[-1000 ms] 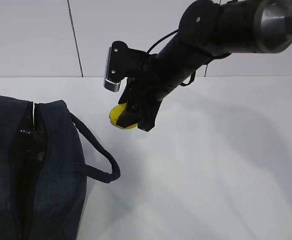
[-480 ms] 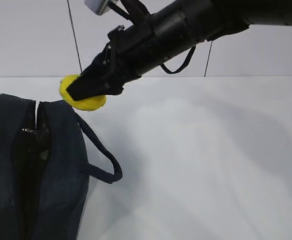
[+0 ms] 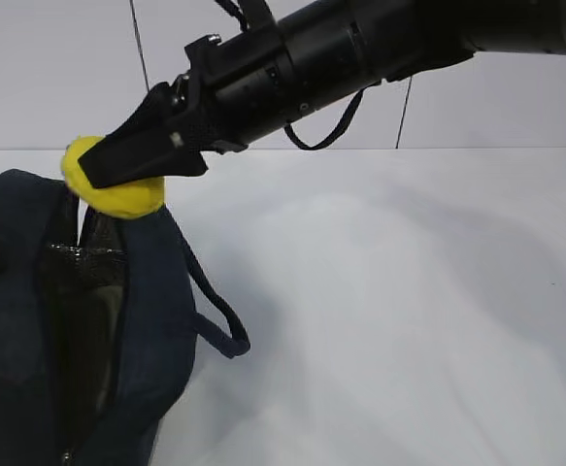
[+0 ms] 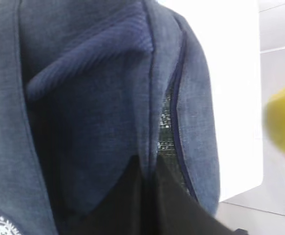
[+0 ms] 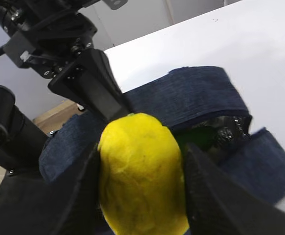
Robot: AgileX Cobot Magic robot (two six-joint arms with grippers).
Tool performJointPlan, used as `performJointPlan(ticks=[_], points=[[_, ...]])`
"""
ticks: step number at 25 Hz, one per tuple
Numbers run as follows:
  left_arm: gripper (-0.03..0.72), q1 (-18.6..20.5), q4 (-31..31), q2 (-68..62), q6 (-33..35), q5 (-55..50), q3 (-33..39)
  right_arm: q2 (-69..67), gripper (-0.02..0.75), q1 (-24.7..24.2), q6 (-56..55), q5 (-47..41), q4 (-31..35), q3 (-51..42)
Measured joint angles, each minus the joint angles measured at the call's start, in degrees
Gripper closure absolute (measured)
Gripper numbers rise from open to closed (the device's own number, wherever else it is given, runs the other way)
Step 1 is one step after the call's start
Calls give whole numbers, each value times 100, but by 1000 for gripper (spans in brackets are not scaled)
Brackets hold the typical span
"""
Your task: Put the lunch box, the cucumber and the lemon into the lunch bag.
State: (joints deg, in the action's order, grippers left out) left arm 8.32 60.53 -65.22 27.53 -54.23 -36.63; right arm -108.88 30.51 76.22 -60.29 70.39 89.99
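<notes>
A: Where is the lemon (image 3: 113, 184) relative to the lunch bag (image 3: 156, 320)?

B: Just above the bag's far end, over the open zipper slit. The right gripper (image 3: 117, 173) has its jaws closed on the lemon's sides. In the exterior view the lemon's long axis runs roughly level, along the line of the fingers; in the right wrist view the lemon (image 5: 142, 174) lies lengthwise between the two dark fingers (image 5: 215, 205), its tip toward the bag.

A: And the bag's opening?

B: The slit runs away from the camera along the bag's top, and it gapes wider at the middle, showing silvery lining. From the right wrist view something green (image 5: 196, 139) sits inside the lunch bag (image 5: 201, 93), below the lemon; I cannot tell what it is.

A: Room around the bag?

B: The white table (image 3: 409, 311) right of the bag is bare. One strap handle (image 3: 215, 316) loops out onto it from the bag's right side.

A: The left gripper?

B: Its jaws are closed. Its fingers (image 4: 147, 205) are dark shapes at the bag's fabric edge by the lining; the left wrist view does not settle whether they pinch it.
</notes>
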Motion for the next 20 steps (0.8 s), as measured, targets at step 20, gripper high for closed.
performJointPlan(ticks=[20], points=[[694,0,323,0,130,-224,0,-755,358,305,203,371,-255,0]])
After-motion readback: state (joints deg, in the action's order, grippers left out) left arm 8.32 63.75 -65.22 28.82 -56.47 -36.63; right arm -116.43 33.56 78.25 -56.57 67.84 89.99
